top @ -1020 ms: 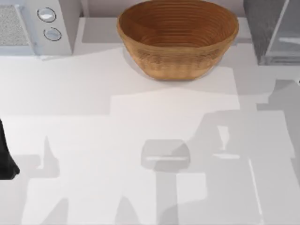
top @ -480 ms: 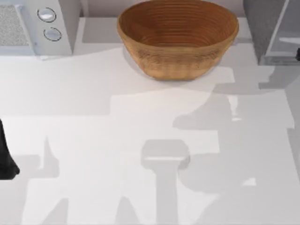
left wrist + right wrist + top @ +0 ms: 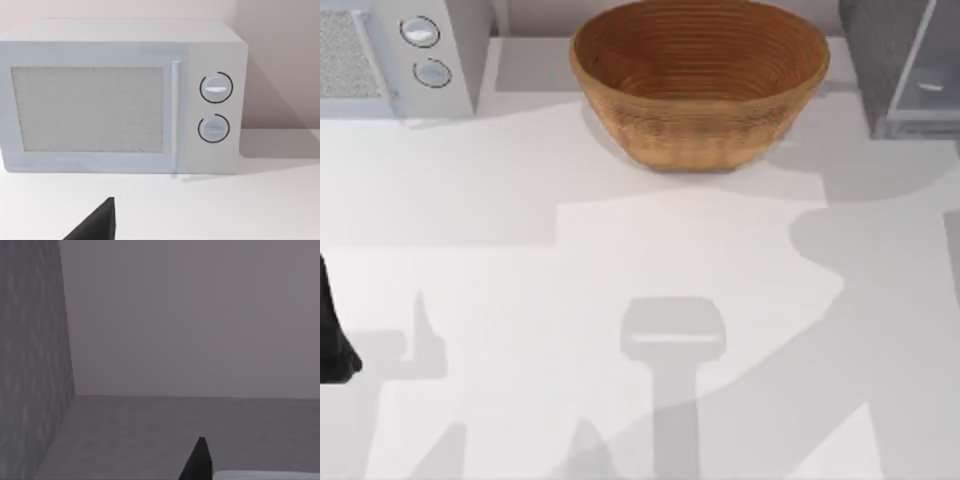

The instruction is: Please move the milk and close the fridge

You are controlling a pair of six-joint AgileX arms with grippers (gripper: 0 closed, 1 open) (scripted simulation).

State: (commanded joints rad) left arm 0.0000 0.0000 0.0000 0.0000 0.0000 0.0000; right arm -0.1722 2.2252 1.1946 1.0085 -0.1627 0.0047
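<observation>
The boxy, dark speckled grey fridge (image 3: 880, 60) beside the wicker basket (image 3: 700, 80) looks rigid and heavy, best pushed at its pale door panel (image 3: 928, 70); I cannot tell either arm's jaw state.

You are looking down on a white table (image 3: 520, 200) that is carrying broad grey shadows across its near half and right side. A pale microwave (image 3: 395, 55) with two round knobs and a mesh window is standing at the far left corner, and a brown wicker basket (image 3: 700, 80) is sitting at the far middle. Behind the microwave (image 3: 120, 95), a plain pinkish wall (image 3: 275, 60) is rising, lit softly and evenly.
</observation>
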